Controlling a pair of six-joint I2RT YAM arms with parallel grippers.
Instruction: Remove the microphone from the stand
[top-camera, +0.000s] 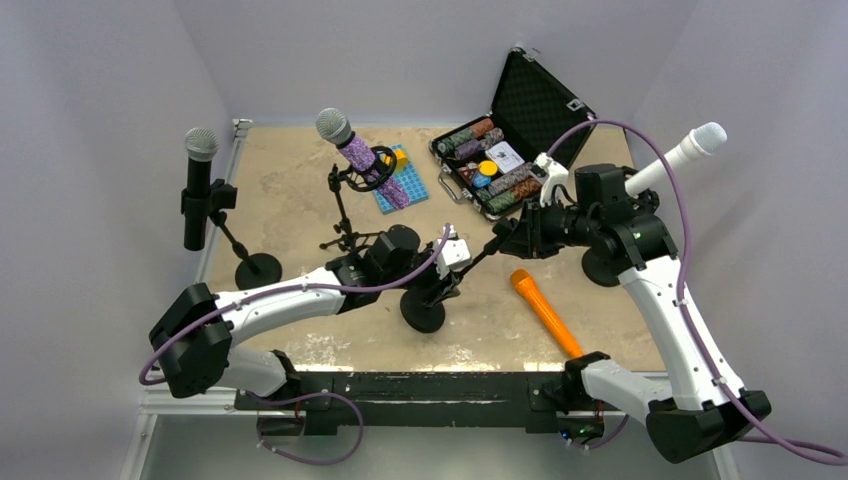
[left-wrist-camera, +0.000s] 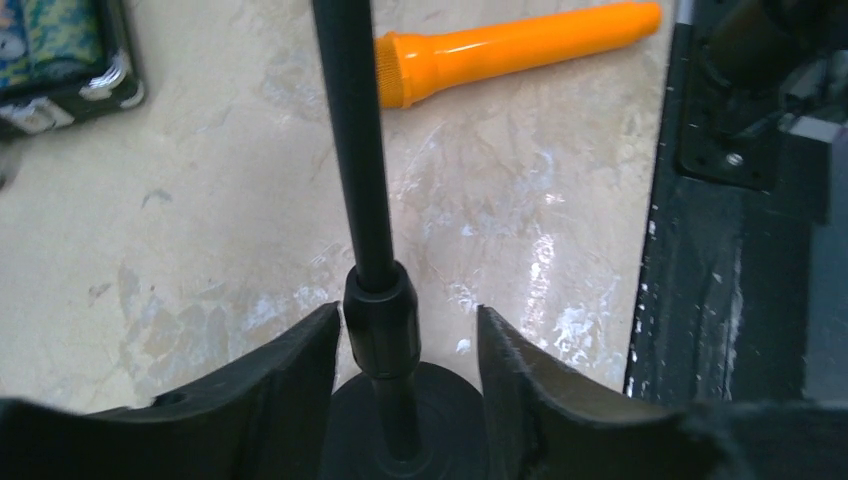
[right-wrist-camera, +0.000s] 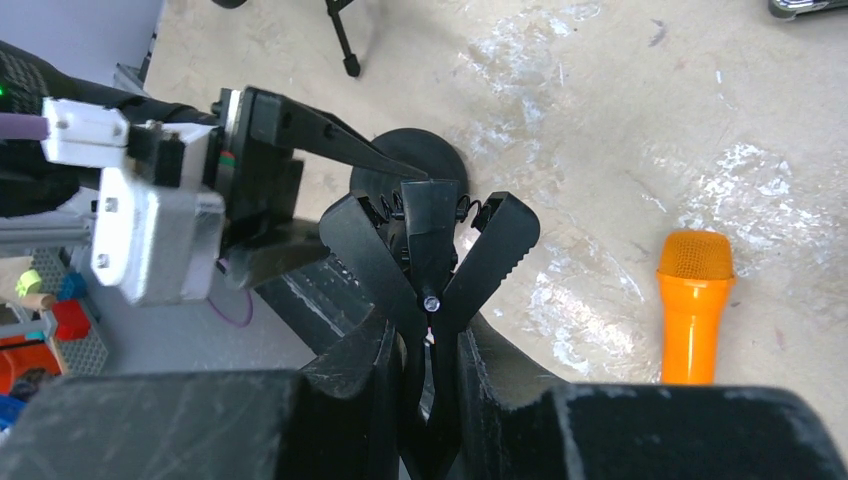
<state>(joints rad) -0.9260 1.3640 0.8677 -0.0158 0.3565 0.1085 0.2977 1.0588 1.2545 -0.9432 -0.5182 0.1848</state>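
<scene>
Microphone, orange, lies flat on the table at lower centre of the top view, apart from the stand. Left gripper is open around its pole; right gripper squeezes the stand's clip.

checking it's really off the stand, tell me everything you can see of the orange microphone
The orange microphone lies flat on the mottled beige table, near its front edge, apart from the black round-footed stand to its left. It looks like glossy plastic, orange all over: mesh grille head, ribbed ring, smooth tapering handle. The head points away from the arms, the tail toward the near edge. As far as shows, only the table touches it.
</scene>
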